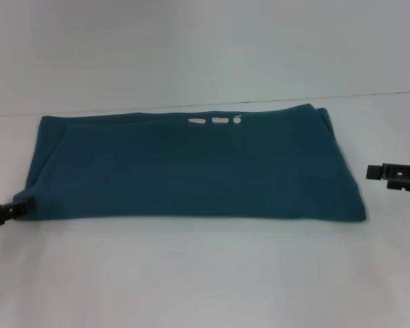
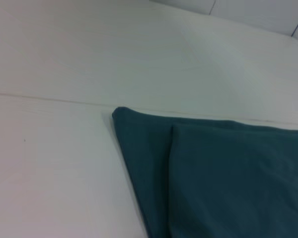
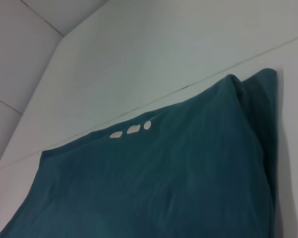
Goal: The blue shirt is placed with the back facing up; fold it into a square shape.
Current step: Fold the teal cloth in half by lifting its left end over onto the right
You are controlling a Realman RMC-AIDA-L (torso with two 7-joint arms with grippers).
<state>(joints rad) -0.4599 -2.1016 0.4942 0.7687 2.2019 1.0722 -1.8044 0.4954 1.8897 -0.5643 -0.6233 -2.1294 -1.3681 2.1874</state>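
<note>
- Left gripper (image 1: 17, 205) sits low at the left edge of the head view, its tip at the shirt's near left corner; it seems to touch the cloth, but I cannot tell whether the fingers are parted or pinching
- The shirt (image 1: 191, 171) lies flat on the white table (image 1: 205, 273), already folded into a wide band, much longer across than deep, with doubled layers showing at the left end in the left wrist view (image 2: 213, 178)
- Small white marks (image 1: 215, 121) peek out along the far edge near the middle, likely bits of print from the hidden face; they show in the right wrist view too (image 3: 131, 130)
- At the right end the cloth is a little bunched at the far corner, with a layer lapped over the edge
- Right gripper (image 1: 370, 171) hovers just off the right end, apart from the cloth; whether it is parted or closed I cannot tell
- Step in hand, as I judge: the lengthwise folds are done and the cross fold is not
- Next move calls for a firm hold on both corners of one end, then carrying that end over to meet the other with edges aligned, so the band halves toward a square
</note>
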